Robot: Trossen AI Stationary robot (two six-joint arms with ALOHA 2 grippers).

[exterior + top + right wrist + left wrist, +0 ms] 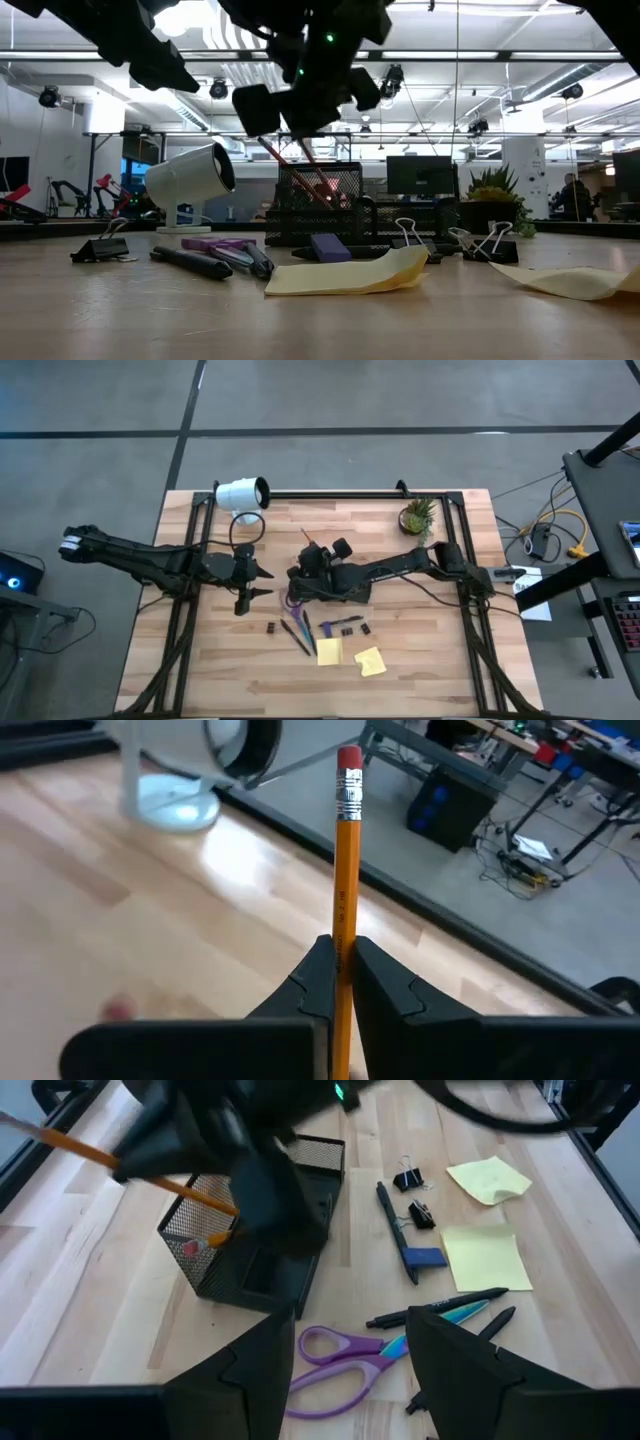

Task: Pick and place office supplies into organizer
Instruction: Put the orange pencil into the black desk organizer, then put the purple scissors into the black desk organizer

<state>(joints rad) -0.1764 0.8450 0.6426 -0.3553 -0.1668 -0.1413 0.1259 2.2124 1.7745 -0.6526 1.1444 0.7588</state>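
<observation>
The black mesh organizer (312,1158) stands mid-table, and my right gripper (336,960) hovers over its cup end, shut on an orange pencil (307,538). Something orange and pink (200,1243) shows through the cup's mesh. The purple-handled scissors (340,1365), dark pens (440,1312) and a blue-ended pen (400,1230) lie on the table near the organizer. Two yellow sticky pads (329,651) (370,660) lie nearer the front edge. My left gripper (355,1370) hangs open above the scissors, left of the organizer, touching nothing. My right gripper pinches the pencil's shaft (345,925) between its two fingers, with the pencil lying along the fingers. The eraser end (348,760) sticks out ahead of the fingertips, slanting up toward the table's far left. The gripper hides the lower end over the organizer.
A white cylindrical lamp (243,494) lies at the far left and a small potted plant (418,515) stands at the far right. Black binder clips (408,1178) (272,628) are scattered around the pens. Bare wood lies along the near edge.
</observation>
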